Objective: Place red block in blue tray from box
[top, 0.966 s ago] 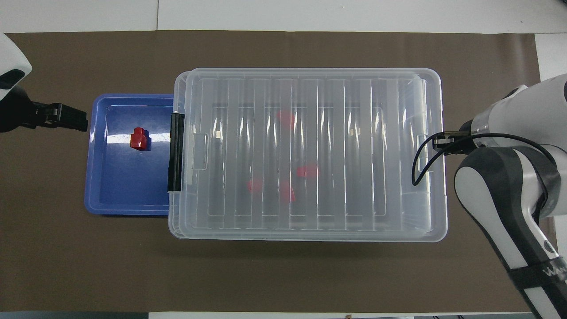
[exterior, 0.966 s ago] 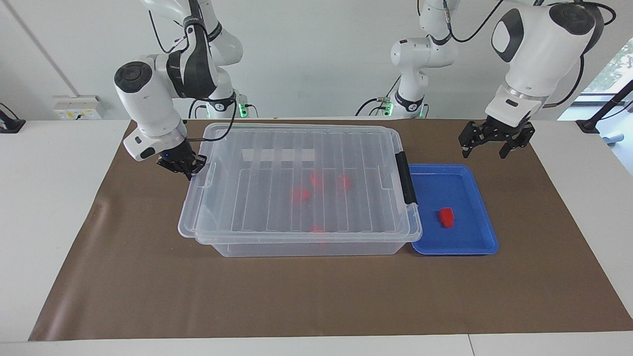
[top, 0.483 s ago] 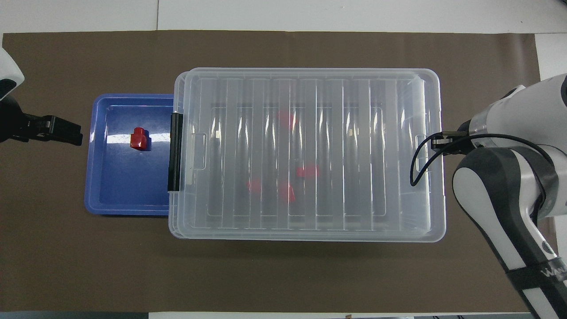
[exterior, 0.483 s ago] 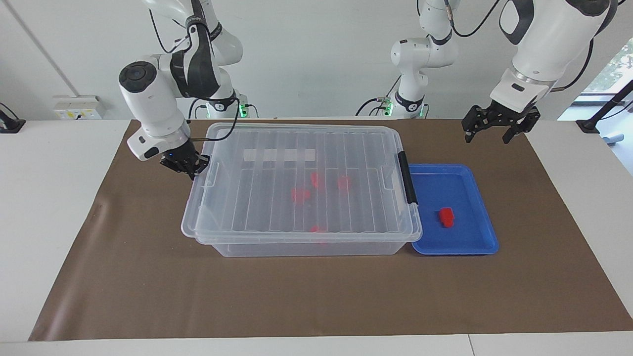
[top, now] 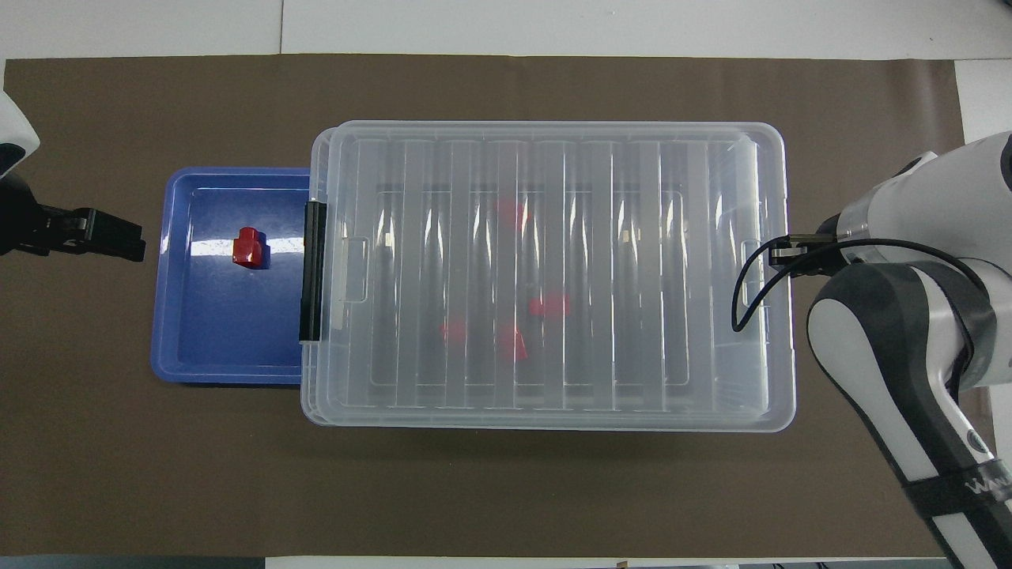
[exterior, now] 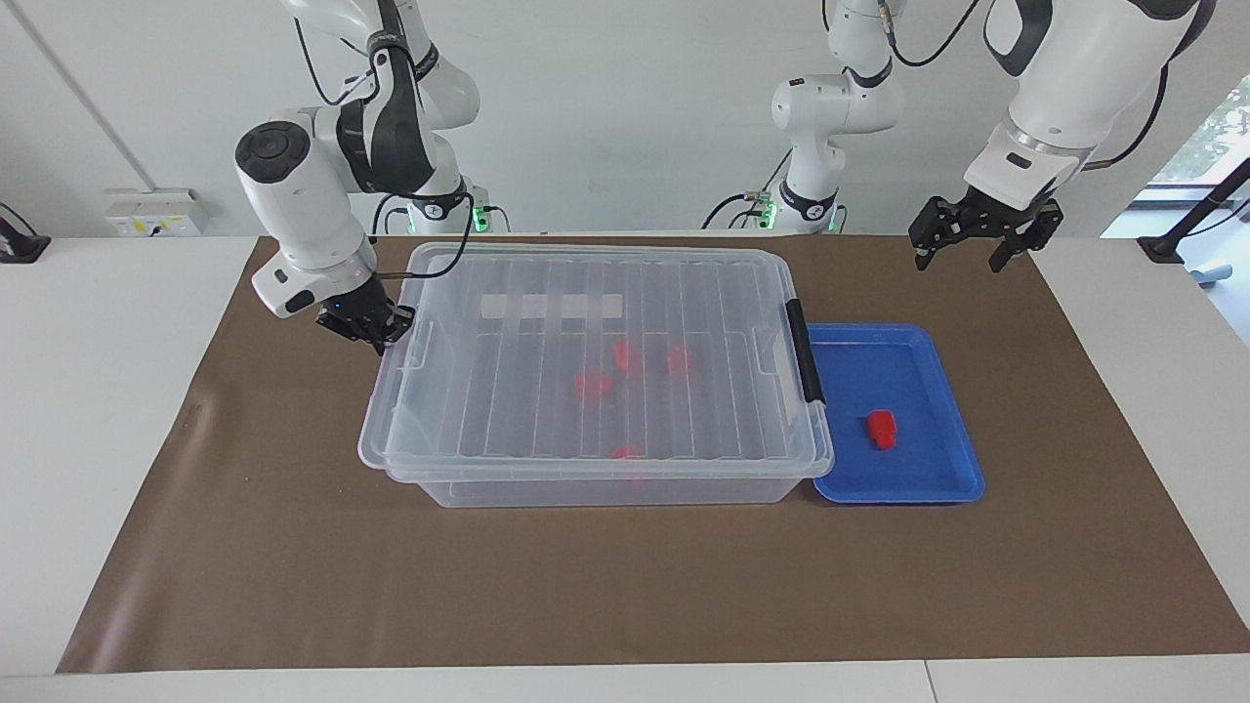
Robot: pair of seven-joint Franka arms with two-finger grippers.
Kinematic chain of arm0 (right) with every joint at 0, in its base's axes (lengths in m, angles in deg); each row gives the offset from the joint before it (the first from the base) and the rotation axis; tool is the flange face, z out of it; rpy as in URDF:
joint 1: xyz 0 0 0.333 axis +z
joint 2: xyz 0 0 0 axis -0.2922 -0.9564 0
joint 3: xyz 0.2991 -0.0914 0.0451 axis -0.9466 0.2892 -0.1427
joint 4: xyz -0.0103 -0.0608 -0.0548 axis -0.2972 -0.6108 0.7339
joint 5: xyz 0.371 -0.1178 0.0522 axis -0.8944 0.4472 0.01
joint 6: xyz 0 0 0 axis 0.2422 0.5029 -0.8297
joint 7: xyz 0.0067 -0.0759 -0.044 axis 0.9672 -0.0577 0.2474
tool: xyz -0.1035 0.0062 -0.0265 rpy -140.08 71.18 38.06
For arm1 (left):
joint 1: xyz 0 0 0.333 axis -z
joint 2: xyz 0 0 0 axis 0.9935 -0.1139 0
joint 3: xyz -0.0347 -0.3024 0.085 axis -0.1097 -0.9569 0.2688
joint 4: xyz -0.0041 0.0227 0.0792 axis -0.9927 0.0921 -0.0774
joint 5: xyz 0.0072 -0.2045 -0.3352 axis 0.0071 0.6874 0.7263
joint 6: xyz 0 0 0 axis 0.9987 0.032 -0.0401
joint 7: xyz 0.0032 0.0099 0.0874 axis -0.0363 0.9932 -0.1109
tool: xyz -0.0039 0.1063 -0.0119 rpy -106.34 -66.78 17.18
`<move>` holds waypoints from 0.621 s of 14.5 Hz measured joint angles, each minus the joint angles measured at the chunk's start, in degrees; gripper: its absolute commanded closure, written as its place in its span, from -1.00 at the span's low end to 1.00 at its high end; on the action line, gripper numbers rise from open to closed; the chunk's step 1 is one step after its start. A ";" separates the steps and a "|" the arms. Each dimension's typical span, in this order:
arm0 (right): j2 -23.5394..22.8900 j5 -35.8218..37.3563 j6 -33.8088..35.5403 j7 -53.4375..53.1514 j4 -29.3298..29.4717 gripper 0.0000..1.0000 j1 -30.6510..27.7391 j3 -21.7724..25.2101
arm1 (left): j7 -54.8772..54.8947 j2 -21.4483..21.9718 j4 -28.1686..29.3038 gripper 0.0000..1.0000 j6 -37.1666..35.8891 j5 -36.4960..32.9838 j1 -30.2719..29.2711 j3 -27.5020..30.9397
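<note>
Red block (exterior: 882,429) lies in the blue tray (exterior: 952,467), beside the box (exterior: 596,371). Small hard plastic, likely light and slick; pinch its flat sides. Left gripper (exterior: 971,236) hangs open over the mat. Right gripper (exterior: 363,322) at the lid's end; fingers unreadable.

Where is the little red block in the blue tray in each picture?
Facing view: the red block lies in the blue tray, at that picture's right.
Overhead view: the red block is at that picture's left.
Shared landmark: the box's black latch, beside the tray.
</note>
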State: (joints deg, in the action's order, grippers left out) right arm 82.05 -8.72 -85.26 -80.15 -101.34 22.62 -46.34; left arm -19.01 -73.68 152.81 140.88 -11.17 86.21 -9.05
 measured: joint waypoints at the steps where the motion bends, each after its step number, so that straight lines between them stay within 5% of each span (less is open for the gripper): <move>1: 0.00 0.00 0.00 -0.03 0.00 1.00 0.18 -0.01 | 0.00 0.00 0.08 -1.00 0.00 0.00 0.00 0.03; 9: 0.00 0.00 -0.02 -0.79 -0.04 1.00 0.92 -0.01 | 0.00 0.02 0.11 -1.00 0.05 0.12 0.00 -0.02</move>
State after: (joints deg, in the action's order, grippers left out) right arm 82.05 -8.72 -85.28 -80.94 -101.38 23.54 -46.34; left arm -19.01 -73.66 152.92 140.93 -11.05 86.21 -9.07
